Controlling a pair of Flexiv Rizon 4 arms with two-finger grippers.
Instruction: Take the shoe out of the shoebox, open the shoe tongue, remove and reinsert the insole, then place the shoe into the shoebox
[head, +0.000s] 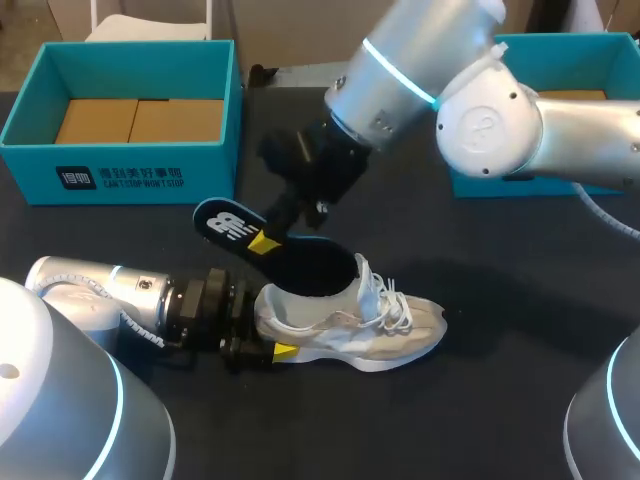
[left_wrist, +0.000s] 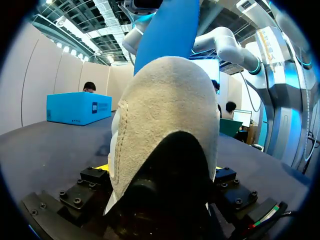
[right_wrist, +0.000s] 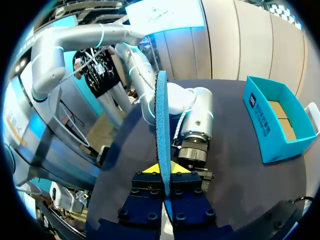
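A white and beige shoe (head: 350, 325) lies on its sole on the dark table, toe to the right. My left gripper (head: 262, 325) comes in from the left with its fingers wide apart on either side of the heel. In the left wrist view the heel (left_wrist: 165, 115) fills the gap of that gripper (left_wrist: 160, 172). A dark blue insole (head: 225, 225) slants in the air above the shoe's opening. My right gripper (head: 268, 238) is shut on it from above. Seen from the right wrist, the insole (right_wrist: 161, 125) stands edge-on between the closed fingers of that gripper (right_wrist: 164, 172).
A teal shoebox (head: 120, 165) with cardboard inside stands at the back left, and another teal box (head: 500, 185) stands at the back right behind my right arm. Dark table lies bare in front of and to the right of the shoe.
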